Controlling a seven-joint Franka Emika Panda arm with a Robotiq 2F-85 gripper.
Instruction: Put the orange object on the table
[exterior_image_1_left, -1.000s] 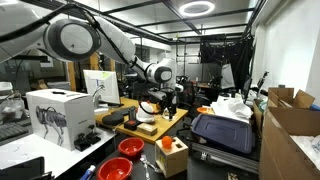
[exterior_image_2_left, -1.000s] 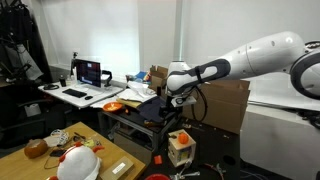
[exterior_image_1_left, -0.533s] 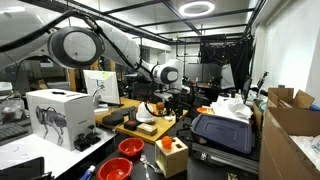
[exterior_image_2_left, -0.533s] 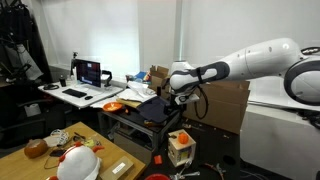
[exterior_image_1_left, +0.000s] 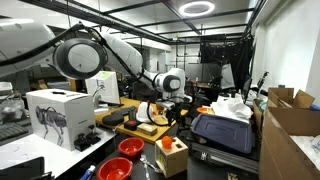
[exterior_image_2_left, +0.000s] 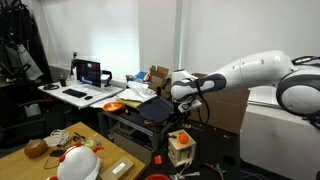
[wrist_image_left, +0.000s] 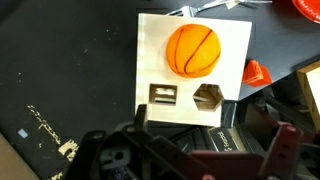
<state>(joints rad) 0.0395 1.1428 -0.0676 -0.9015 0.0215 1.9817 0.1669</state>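
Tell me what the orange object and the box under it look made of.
Orange object: probably rubber or soft plastic, matte; even orange with dark seam lines like a toy ball. Box: likely light wood or painted board, matte; pale face, clean-cut square and hexagonal holes.

The orange object (wrist_image_left: 192, 49) sits on the holed box (wrist_image_left: 152, 60), apparently just ahead of the tool (wrist_image_left: 195, 158), with two holes (wrist_image_left: 160, 95) lying between them.
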